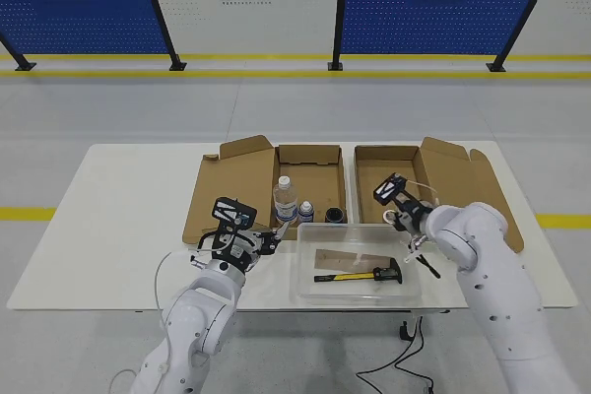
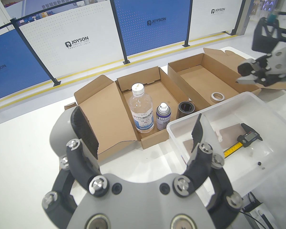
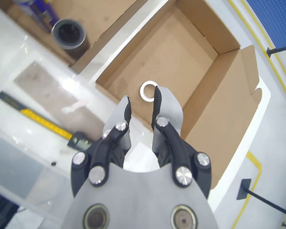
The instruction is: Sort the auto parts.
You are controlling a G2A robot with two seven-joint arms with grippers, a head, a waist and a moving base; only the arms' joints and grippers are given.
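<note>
Two open cardboard boxes sit side by side on the white table. The left box (image 1: 320, 177) holds a clear bottle (image 2: 141, 110), a small spray can (image 2: 162, 116) and a black cylinder (image 2: 184, 109). In the right box (image 1: 384, 163) a small roll of white tape (image 3: 147, 91) lies flat near the front corner. My right gripper (image 3: 141, 100) hovers just above that corner, open a narrow gap, holding nothing. A clear plastic tray (image 2: 228, 101) in front holds a yellow-and-black caliper (image 2: 245, 139). Beside the tray's left end, my left gripper (image 2: 140, 132) is wide open and empty.
A brown sheet (image 1: 340, 260) lies on the tray floor beside a small black bit (image 2: 261, 164). Box flaps (image 1: 227, 187) spread out to both sides. The table's left part (image 1: 108, 227) is bare. Blue and white fence panels stand behind the table.
</note>
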